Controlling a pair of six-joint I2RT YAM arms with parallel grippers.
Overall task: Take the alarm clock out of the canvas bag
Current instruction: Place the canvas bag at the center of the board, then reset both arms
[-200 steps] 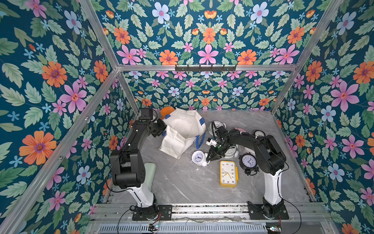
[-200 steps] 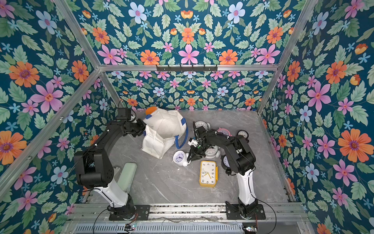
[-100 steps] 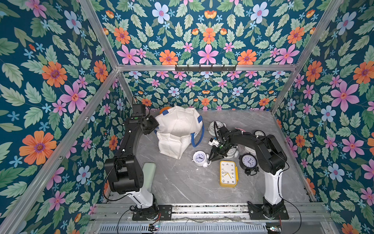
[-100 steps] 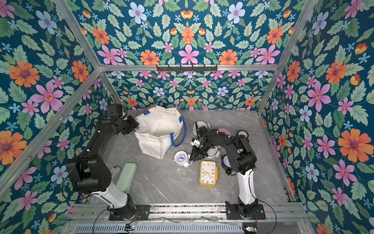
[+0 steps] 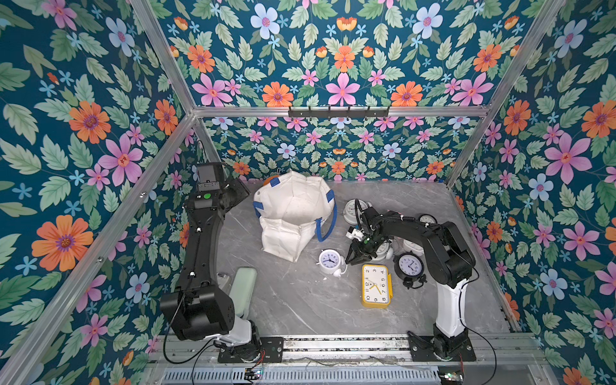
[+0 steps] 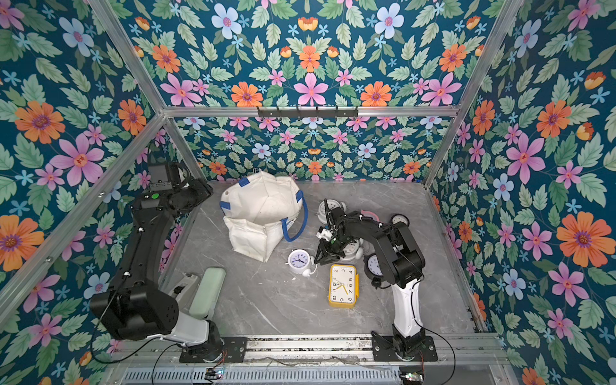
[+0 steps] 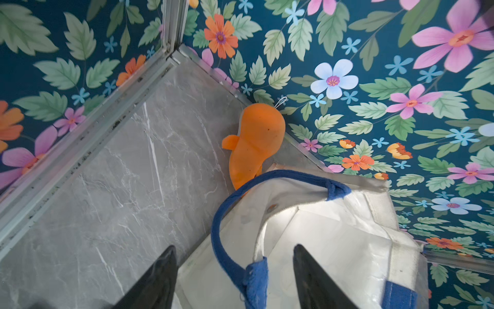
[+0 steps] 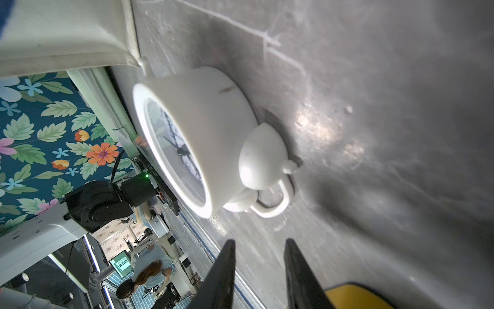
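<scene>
**Left gripper** [image 7: 234,248]: the jaws stand wide apart and clamp nothing. In the left wrist view, a blue loop handle [image 7: 216,232] and the rim of the canvas bag [image 7: 334,240] lie beneath the gap between its fingers [image 7: 157,278]. In a top view the gripper hangs just beside the bag's wall on the left arm's side; whether it touches the fabric cannot be told.

**Right gripper** [image 8: 258,248]: the jaws are a narrow gap apart with nothing between them, low over the grey marble table [image 8: 374,133].

**White twin-bell alarm clock** [image 8: 203,128]: it lies outside the bag on the table, just ahead of the right fingertips. In a top view it sits [image 5: 330,261] between the bag's near corner and the right gripper, close to both.

**Yellow rectangular clock** [image 5: 376,285]: it lies face up near the right gripper.

**Orange plush toy** [image 7: 254,141]: it rests behind the bag, against the back wall.
</scene>
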